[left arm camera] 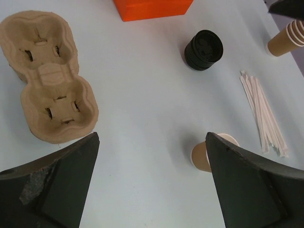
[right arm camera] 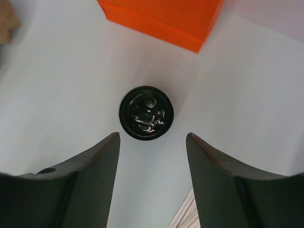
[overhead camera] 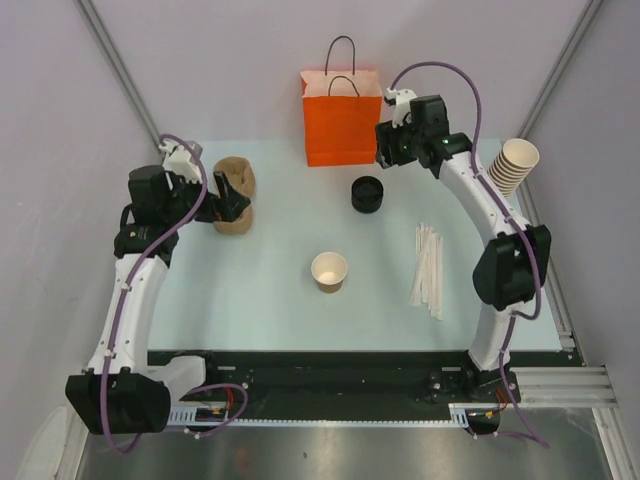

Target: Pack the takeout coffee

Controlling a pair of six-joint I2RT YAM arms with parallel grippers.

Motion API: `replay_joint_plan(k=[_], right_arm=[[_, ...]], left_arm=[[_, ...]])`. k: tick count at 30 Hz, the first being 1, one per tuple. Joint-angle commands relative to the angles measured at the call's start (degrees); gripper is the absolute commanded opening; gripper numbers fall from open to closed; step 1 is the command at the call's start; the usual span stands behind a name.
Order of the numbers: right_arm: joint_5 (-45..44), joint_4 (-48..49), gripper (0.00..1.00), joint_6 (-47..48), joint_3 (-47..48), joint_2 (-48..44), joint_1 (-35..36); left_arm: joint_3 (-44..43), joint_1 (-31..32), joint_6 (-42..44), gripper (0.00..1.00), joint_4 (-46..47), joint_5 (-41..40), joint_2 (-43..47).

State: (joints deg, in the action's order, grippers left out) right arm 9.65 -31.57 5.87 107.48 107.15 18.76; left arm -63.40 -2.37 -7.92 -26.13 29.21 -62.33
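The takeout coffee's single lidless brown paper cup (overhead camera: 329, 271) stands mid-table; the left wrist view shows it (left arm camera: 202, 156) partly behind one finger. The orange paper bag (overhead camera: 341, 118) stands upright at the back. My right gripper (overhead camera: 386, 150) hangs beside the bag's right edge, open and empty (right arm camera: 152, 137), with a stack of black lids (right arm camera: 146, 112) just beyond its fingertips. My left gripper (overhead camera: 231, 203) hovers over a brown pulp cup carrier (overhead camera: 236, 190), open and empty (left arm camera: 152, 137).
A tilted stack of tan paper cups (overhead camera: 515, 166) leans at the right edge. White stirrers (overhead camera: 428, 268) lie in a bundle right of the single cup. The lid stack (overhead camera: 366, 194) sits in front of the bag. Grey walls enclose the table's back and sides.
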Motion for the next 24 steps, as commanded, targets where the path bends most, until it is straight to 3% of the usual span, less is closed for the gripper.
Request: replay_joint_plan(k=[1,9,24], right_arm=[[-2.18,-0.6,0.62,-3.14,3.78,4.98,-1.09],[-2.34,-4.46,0.51,-5.08,8.79,15.09,-2.16],[-5.61,-6.31,0.46,-2.97,15.65,23.8,-1.01]], left_arm=[[-4.1,0.79,2.21,1.0,2.84,-2.14,-0.78],[-3.4,1.4,0.45,1.0,4.68,-1.44,-2.62],[-3.66,1.49,-0.16,1.0,5.21,-1.18,-3.68]])
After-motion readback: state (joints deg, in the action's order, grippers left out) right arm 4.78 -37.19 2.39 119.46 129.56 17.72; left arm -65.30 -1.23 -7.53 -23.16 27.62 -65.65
